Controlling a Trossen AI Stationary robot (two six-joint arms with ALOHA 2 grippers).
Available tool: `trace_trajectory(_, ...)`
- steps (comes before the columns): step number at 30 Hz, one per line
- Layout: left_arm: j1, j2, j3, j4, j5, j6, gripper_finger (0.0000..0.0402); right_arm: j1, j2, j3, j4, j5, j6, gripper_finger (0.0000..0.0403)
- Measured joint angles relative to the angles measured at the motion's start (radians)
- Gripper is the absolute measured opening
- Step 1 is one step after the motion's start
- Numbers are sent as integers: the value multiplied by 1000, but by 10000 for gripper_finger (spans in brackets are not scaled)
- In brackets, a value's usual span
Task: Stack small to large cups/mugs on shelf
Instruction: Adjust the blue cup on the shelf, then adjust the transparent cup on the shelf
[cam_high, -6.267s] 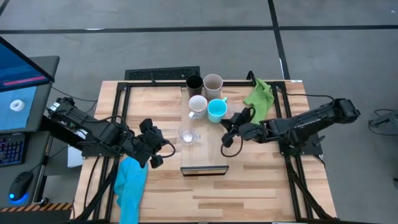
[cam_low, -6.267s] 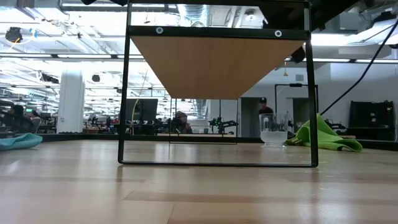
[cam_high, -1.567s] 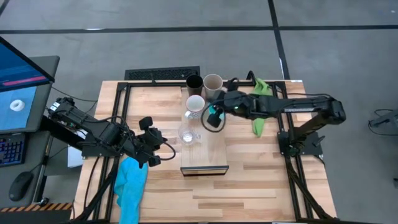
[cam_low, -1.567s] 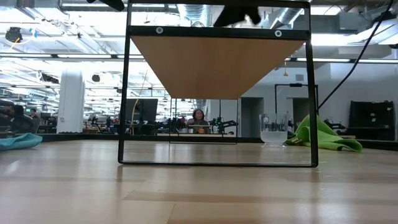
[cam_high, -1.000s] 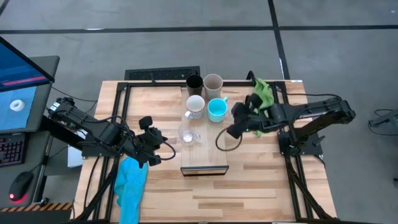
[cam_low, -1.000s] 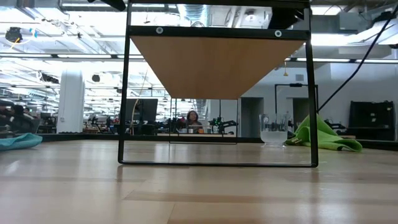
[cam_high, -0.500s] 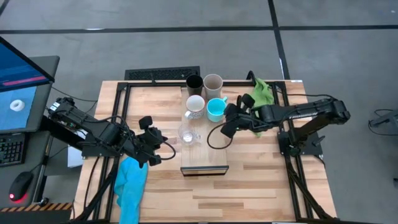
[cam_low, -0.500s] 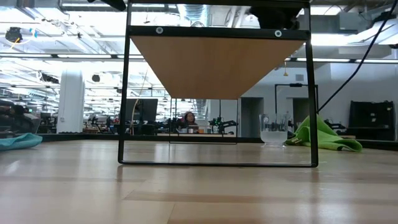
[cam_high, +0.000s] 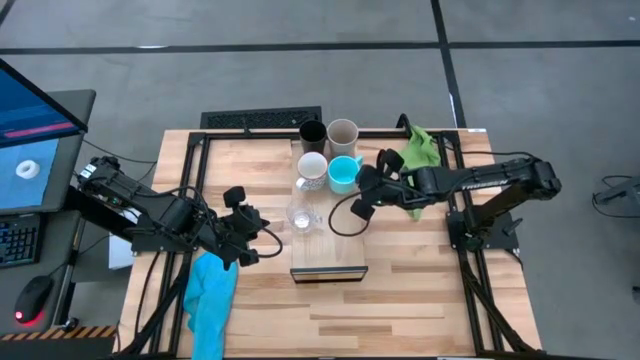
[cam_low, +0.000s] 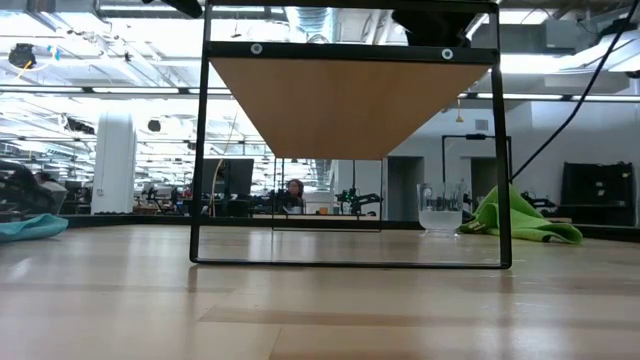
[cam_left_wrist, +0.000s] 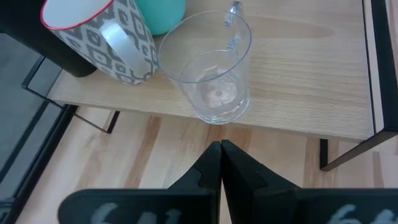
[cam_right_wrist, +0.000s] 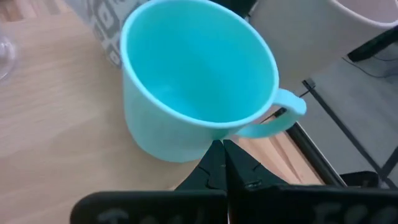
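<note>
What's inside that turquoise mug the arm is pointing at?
Nothing shows inside the turquoise mug: the right wrist view looks into a bare turquoise interior. The part of its floor nearest the camera is hidden by the rim. The right gripper sits shut just before it.

My right gripper has shifted a little — its closed tips now sit just beside the turquoise mug on the shelf. That mug has been nudged a little leftward, closer to the white mug. In the room behind — a distant person has shifted.
</note>
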Motion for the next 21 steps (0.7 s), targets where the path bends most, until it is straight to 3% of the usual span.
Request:
trace_trajectory(9,0,0,-12,23,8,-17,0,17,-3,6,-17,-3,7,5)
trace_trajectory(21,0,29,-61,190,42,-50,0,78,-3,145,-155,0,4,5)
